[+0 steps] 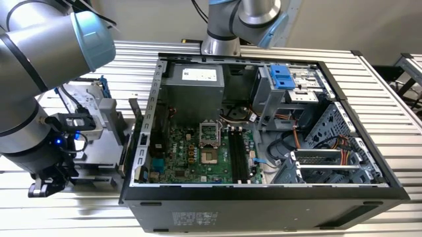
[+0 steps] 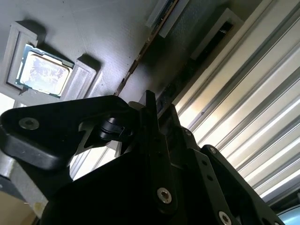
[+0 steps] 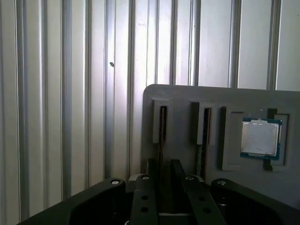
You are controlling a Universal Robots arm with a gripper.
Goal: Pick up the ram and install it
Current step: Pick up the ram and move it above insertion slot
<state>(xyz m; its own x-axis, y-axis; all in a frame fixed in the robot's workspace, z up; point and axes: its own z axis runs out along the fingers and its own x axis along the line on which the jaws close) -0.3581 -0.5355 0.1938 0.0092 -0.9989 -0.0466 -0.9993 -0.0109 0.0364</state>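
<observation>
Gripper (image 3: 163,163) aligned with the ram (image 3: 162,125) in grey holder (image 3: 183,98); grip state cannot be told. Processor (image 3: 260,138) seated alongside.

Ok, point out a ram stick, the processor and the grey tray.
ram stick (image 3: 162,124), first wrist view, exposed edge in its slot.
processor (image 3: 260,138), first wrist view, metal lid.
grey tray (image 3: 180,98), first wrist view, bare face.

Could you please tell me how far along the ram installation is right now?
Done: nothing yet; the motherboard slots look empty. In hand: the end effector sits at a ram standing edgewise in the grey holder. Left: that ram is not yet lifted or seated in a slot.
</observation>
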